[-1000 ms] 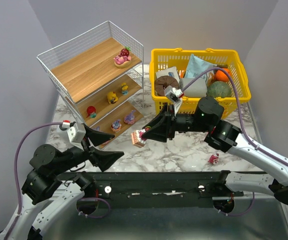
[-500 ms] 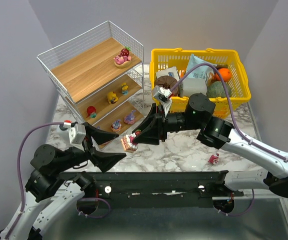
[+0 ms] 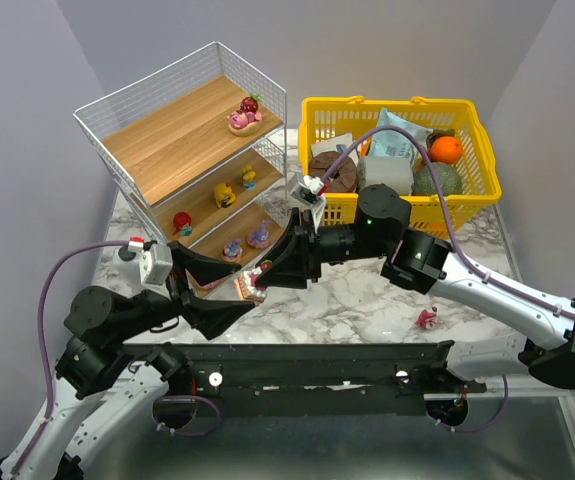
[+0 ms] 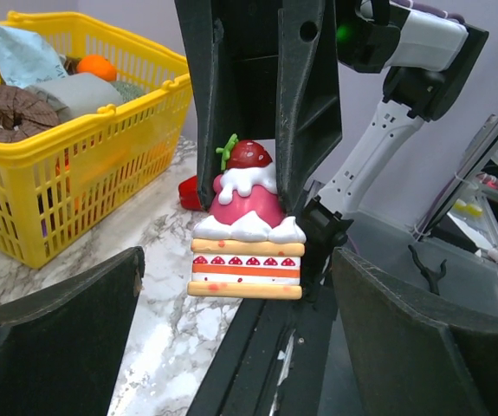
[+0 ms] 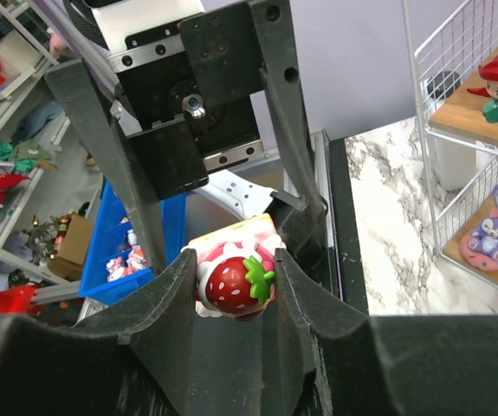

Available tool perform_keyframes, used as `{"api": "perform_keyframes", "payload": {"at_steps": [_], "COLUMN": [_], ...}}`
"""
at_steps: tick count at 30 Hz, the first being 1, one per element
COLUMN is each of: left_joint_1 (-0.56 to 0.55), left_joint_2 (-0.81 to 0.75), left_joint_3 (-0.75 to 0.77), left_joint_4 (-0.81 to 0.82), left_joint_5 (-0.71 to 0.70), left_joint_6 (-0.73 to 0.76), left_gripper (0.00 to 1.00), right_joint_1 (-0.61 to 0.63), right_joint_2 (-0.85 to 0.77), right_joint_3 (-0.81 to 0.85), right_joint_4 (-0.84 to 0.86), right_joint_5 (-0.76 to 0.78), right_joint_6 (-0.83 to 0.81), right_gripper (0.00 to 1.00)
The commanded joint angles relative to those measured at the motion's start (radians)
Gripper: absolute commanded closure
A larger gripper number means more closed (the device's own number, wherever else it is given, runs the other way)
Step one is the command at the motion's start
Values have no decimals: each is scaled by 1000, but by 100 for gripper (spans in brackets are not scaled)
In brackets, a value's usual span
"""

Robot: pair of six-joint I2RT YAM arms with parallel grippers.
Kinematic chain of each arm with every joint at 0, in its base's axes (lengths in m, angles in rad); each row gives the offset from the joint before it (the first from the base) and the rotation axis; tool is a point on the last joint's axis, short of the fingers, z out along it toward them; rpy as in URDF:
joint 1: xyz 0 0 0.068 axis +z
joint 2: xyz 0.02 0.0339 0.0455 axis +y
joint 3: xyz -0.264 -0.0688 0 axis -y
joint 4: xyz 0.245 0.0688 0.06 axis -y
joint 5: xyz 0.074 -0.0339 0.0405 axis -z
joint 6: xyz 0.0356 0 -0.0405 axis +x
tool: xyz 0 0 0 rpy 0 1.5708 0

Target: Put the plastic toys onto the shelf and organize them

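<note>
A strawberry-topped cake toy (image 3: 254, 289) hangs above the table's near edge, with my right gripper (image 3: 264, 279) shut on its pink top. In the right wrist view the fingers (image 5: 169, 299) press both sides of the strawberry toy (image 5: 231, 286). My left gripper (image 3: 243, 293) is open, its fingers standing wide on either side of the cake toy (image 4: 247, 234) without touching it. The shelf (image 3: 172, 145) stands at the back left. It holds a pink strawberry toy (image 3: 244, 115) on top, yellow ducks (image 3: 225, 194) and a red one (image 3: 182, 222) in the middle, and purple ones (image 3: 258, 237) below.
A yellow basket (image 3: 395, 104) of groceries stands at the back right, behind the right arm. One small pink toy (image 3: 427, 318) lies on the marble near the front right. The black base rail (image 3: 307, 365) runs along the near edge.
The right arm has swung left and nearer, carrying the cake toy in between the left gripper's open fingers. The left arm has barely moved.
</note>
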Motion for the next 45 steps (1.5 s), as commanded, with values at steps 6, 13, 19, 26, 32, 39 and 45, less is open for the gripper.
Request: {"api": "perform_keyframes", "payload": {"at_steps": [6, 13, 19, 26, 32, 39, 45], "left_joint_1": [-5, -5, -5, -5, -4, -5, -5], "left_joint_2": [23, 26, 3, -32, -55, -72, -78], "left_joint_3": [-25, -21, -40, -54, -62, -51, -54], "left_joint_4": [-1, 16, 82, 155, 246, 295, 306], "left_joint_5": [37, 22, 14, -46, -69, -61, -49], "left_joint_6": [-1, -4, -31, -129, -258, -341, -361], "left_gripper": [14, 34, 81, 100, 100, 100, 100], "right_joint_1": [10, 13, 23, 53, 91, 131, 135], "right_joint_2": [-12, 0, 14, 9, 21, 17, 14], "right_joint_3": [56, 59, 59, 8, -46, -95, -101], "right_joint_4": [25, 20, 19, 144, 313, 486, 574], "right_joint_5": [-2, -12, 30, 65, 59, 122, 122], "right_joint_6": [22, 34, 22, -11, -60, -115, -83], "right_gripper": [91, 91, 79, 49, 37, 35, 43]}}
